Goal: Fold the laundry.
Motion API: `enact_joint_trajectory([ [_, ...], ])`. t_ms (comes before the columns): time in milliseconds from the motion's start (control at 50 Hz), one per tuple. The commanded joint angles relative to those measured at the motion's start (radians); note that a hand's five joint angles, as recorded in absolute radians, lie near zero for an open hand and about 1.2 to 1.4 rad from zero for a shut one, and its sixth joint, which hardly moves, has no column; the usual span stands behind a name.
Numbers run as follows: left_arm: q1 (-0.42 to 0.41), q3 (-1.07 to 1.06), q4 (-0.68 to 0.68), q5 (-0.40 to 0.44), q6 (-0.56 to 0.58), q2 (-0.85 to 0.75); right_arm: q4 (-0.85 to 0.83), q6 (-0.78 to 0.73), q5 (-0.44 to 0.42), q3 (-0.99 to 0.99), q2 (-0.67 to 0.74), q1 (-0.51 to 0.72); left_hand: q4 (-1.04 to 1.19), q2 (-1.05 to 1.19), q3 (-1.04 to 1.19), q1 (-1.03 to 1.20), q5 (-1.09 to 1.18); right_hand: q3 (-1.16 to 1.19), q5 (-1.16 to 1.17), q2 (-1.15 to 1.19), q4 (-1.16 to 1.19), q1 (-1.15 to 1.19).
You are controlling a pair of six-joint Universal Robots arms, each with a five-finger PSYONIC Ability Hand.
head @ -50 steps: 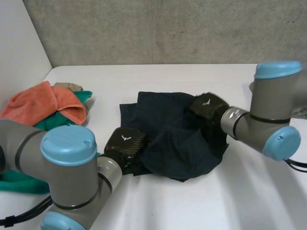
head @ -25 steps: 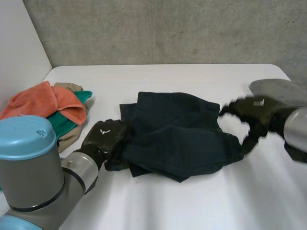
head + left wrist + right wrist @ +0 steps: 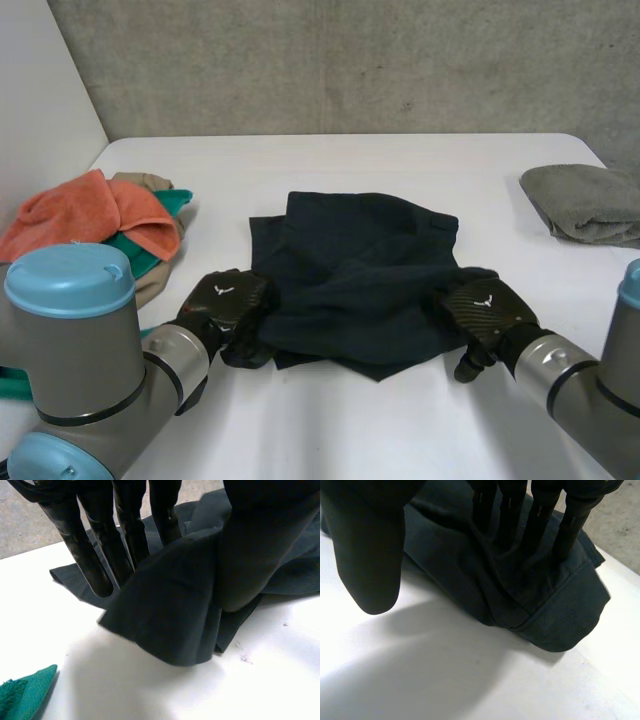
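Left hand (image 3: 228, 300) apparently pinches left edge of crumpled dark navy garment (image 3: 360, 265); right hand (image 3: 487, 308), fingers straight, merely presses right edge: slip risk.

1. Dark garment (image 3: 360, 270): matt woven cloth, soft creases, a stitched hem.
2. Left hand (image 3: 225, 300) and right hand (image 3: 487, 308): glossy carbon-weave backs and smooth black fingers (image 3: 95, 565) with a slight sheen.
3. Table (image 3: 350, 420): smooth, white, matt.
4. Orange towel (image 3: 90, 215) and grey towel (image 3: 590, 200): fuzzy, nappy cloth.
5. Wall (image 3: 350, 60): rough grey concrete.
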Motion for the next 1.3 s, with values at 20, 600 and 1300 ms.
enact_joint_trajectory([
  [20,0.0,0.008,0.001,0.0,0.008,-0.014,-0.115,-0.021,0.009,-0.056,0.125,0.015,0.405,0.399,0.406,0.395,0.409,0.11,0.129,0.122,0.114,0.112],
  [600,-0.012,0.192,-0.285,-0.057,0.118,0.35,0.454,-0.156,-0.037,-0.518,-0.145,-0.012,0.576,0.57,0.577,0.566,0.58,0.989,1.007,1.001,0.992,0.991],
  [1300,0.089,0.745,0.635,0.115,0.387,-0.033,-0.441,-0.114,0.067,-1.054,0.211,0.086,0.576,0.57,0.577,0.566,0.58,0.989,1.007,1.001,0.992,0.991],
])
